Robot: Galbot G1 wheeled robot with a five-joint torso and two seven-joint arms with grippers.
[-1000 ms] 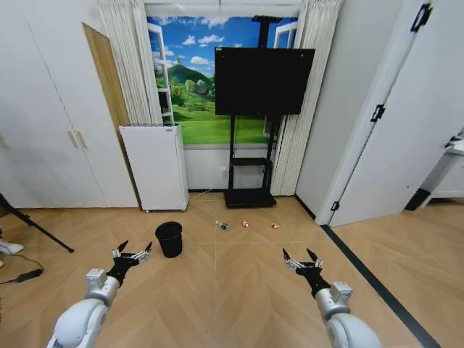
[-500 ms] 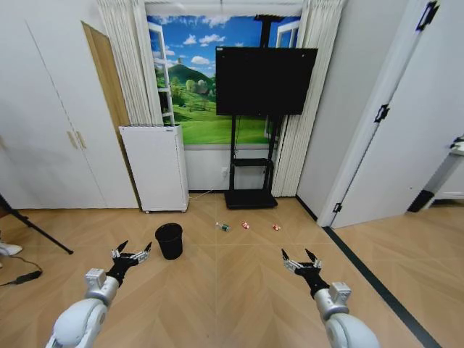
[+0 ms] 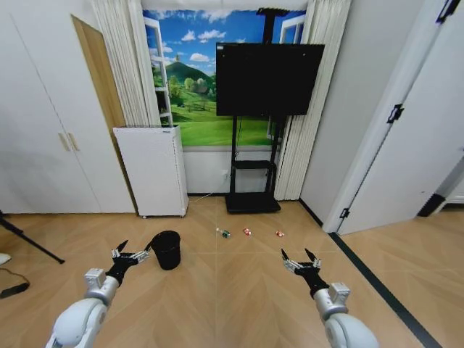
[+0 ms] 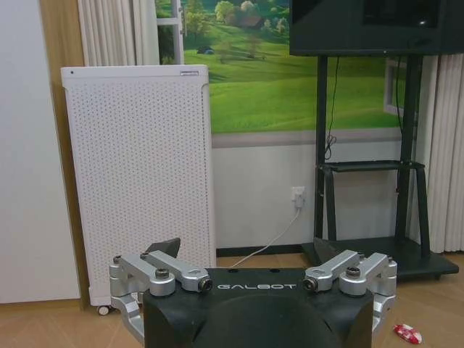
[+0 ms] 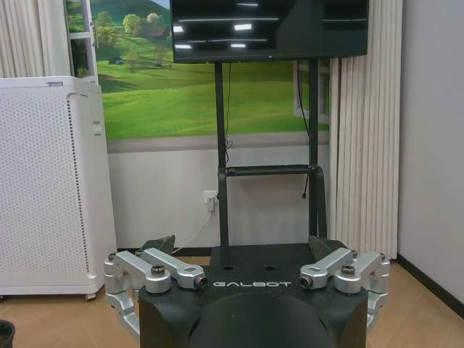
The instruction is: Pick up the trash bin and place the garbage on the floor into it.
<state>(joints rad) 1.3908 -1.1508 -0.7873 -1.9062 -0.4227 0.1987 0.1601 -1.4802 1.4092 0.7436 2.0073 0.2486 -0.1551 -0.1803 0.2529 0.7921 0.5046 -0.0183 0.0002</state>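
Note:
The trash bin (image 3: pixel 166 249), a small black mesh basket, stands on the floor (image 3: pixel 217 297) just ahead and right of my left gripper (image 3: pixel 131 254), which is open and close to its rim without touching it. The garbage lies in a row farther on: a small clear bottle (image 3: pixel 224 233) and two red-and-white wrappers (image 3: pixel 247 232) (image 3: pixel 279 233). One wrapper (image 4: pixel 407 333) also shows in the left wrist view. My right gripper (image 3: pixel 299 259) is held low and open, short of the wrappers, with nothing between its fingers.
A tall white perforated appliance (image 3: pixel 152 170) stands against the wall behind the bin. A black TV stand (image 3: pixel 253 197) rises behind the litter. A dark floor strip (image 3: pixel 370 279) runs along the right by a white door. A tripod leg (image 3: pixel 29 243) crosses the far left.
The whole picture has shifted: the camera has moved forward, and the bin now appears nearer my left gripper. Both arms keep the same pose with fingers open.

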